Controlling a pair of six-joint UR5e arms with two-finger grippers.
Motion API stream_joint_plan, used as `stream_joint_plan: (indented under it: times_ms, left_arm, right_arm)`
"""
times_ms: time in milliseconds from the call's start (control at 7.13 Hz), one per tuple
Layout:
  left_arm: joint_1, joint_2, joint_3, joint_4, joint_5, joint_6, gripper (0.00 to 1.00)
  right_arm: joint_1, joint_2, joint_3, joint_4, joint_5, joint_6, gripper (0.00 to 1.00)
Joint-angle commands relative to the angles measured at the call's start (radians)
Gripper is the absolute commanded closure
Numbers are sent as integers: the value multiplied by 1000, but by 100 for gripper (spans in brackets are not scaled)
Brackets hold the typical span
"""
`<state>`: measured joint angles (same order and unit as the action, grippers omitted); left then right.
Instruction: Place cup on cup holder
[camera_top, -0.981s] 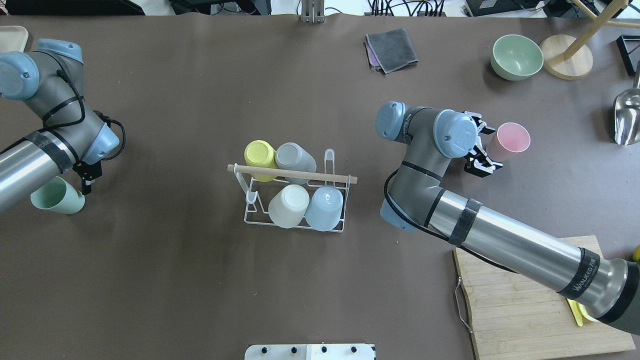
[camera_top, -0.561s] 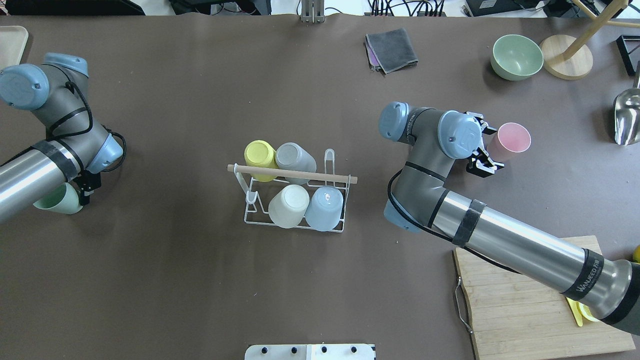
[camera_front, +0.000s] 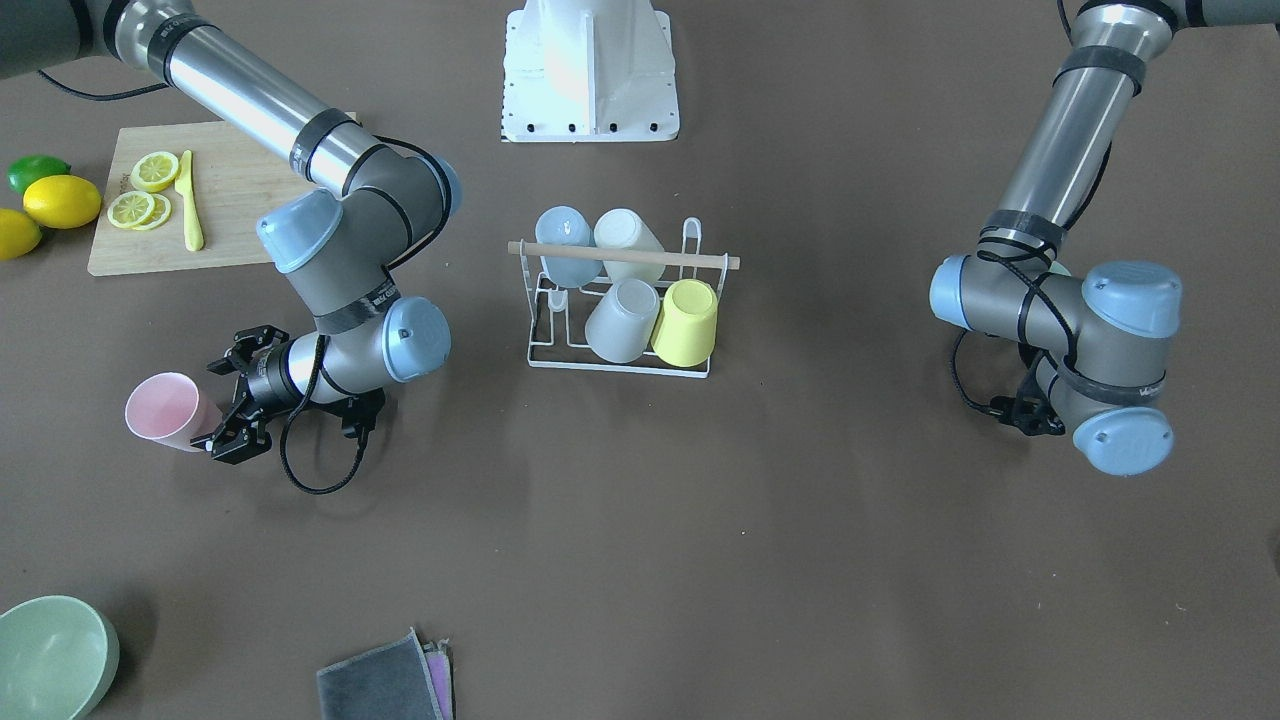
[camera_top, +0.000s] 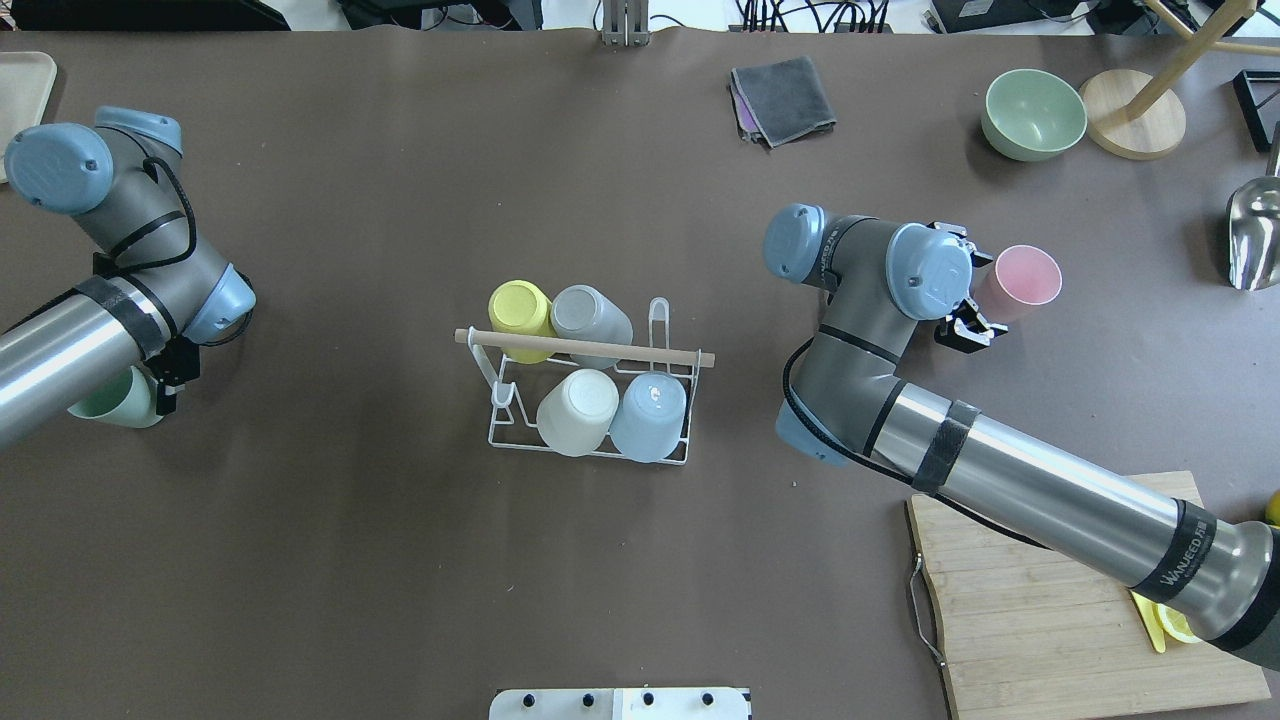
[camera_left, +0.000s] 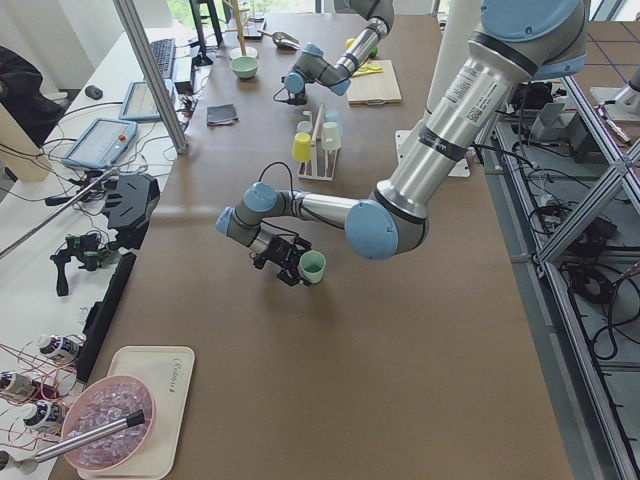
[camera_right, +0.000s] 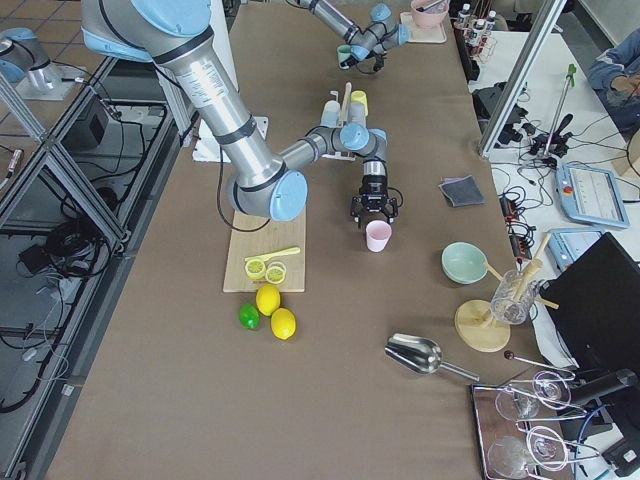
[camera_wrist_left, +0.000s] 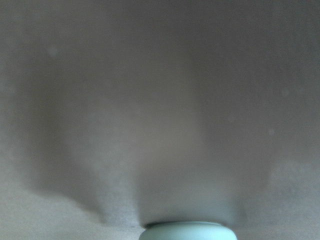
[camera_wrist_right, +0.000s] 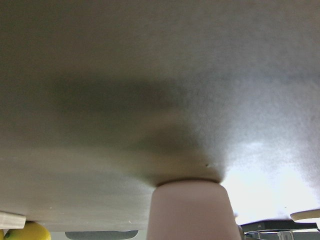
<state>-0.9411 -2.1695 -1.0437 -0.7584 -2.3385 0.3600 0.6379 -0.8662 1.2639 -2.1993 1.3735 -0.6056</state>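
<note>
The cup holder (camera_top: 690, 357), a white wire rack with a wooden rod, stands mid-table (camera_front: 720, 261). It carries yellow (camera_top: 520, 308), grey (camera_top: 592, 315), cream (camera_top: 578, 410) and blue (camera_top: 650, 415) cups. A pink cup (camera_top: 1025, 280) stands upright at the right (camera_front: 165, 408). My right gripper (camera_top: 975, 292) is open, its fingers on either side of the cup's base (camera_front: 228, 400). A green cup (camera_top: 105, 405) stands upright at the left (camera_left: 313, 266). My left gripper (camera_top: 160, 390) is at the cup's base, mostly hidden under the wrist.
A green bowl (camera_top: 1035, 113), a wooden stand base (camera_top: 1132, 113) and a metal scoop (camera_top: 1255, 235) sit at the far right. A grey cloth (camera_top: 785, 98) lies at the back. A cutting board (camera_top: 1060, 600) lies under the right arm.
The left arm has swung further over the green cup and hides more of it. The right wrist has shifted slightly toward the pink cup. Neither cup has moved.
</note>
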Motion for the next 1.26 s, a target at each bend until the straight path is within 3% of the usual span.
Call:
stream_joint_plan:
  times_ms: [0, 140, 280, 421, 841, 1121]
  left_arm:
    - [-1, -1, -1, 10, 7, 10, 3]
    - [-1, 0, -1, 10, 8, 19, 42]
    - [-1, 0, -3, 11, 7, 36, 91]
    - [-1, 2, -21, 33, 7, 37, 100]
    - [-5, 0, -116, 202, 67, 181, 100]
    - [-51, 7, -249, 299, 114, 188, 100]
  right_arm:
    - [2, -4, -1, 10, -8, -2, 0]
    - [5, -8, -1, 13, -10, -3, 0]
    - [11, -13, -1, 22, -10, -3, 0]
    - [13, -20, 0, 26, -13, -3, 0]
    - [16, -36, 0, 46, -16, -6, 0]
    - [17, -43, 0, 55, -16, -8, 0]
